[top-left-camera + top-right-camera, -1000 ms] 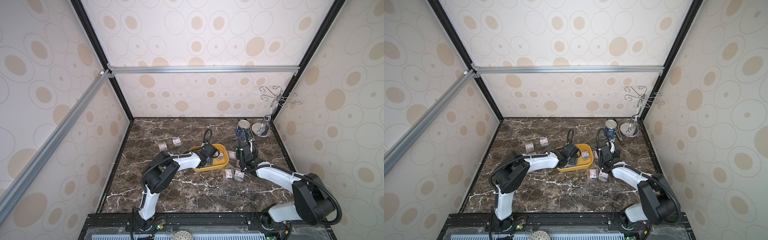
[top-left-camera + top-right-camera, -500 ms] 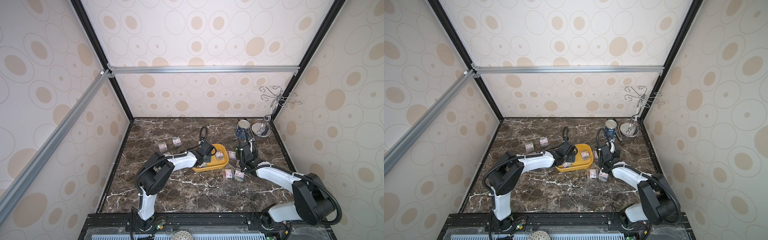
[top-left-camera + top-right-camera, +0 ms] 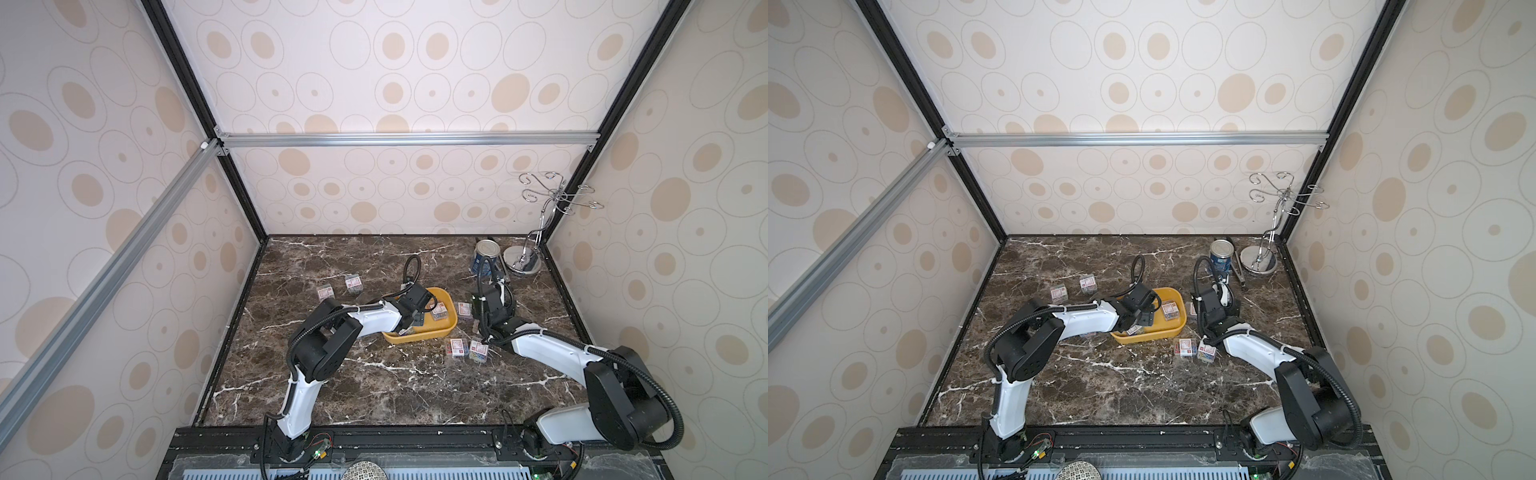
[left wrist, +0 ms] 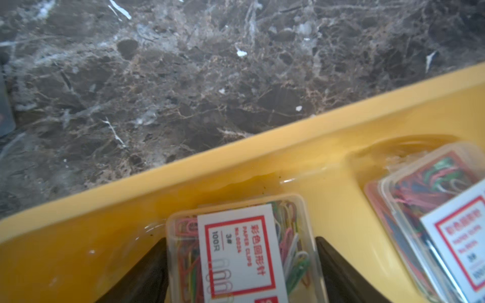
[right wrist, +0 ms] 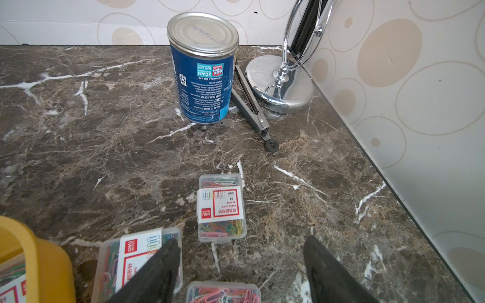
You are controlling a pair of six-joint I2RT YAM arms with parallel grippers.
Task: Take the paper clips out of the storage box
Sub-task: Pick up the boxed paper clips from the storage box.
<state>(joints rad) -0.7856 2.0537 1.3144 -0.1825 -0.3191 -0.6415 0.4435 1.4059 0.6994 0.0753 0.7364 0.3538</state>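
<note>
Straddling a clip box [image 4: 244, 259] in the tray [image 4: 236, 149]; can't tell if left gripper [image 4: 241, 240] pinches yet. Slick plastic could slip.

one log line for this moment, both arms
left gripper: astride paper clip box in storage box, grip unclear | right gripper: open, empty, over table | second paper clip box also in storage box

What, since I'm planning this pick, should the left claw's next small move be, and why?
Probably close the left claw firmly onto the paper clip box. In the left wrist view its black fingers flank that box on both sides where it lies in the storage box; whether they already press it, I cannot tell.
</note>
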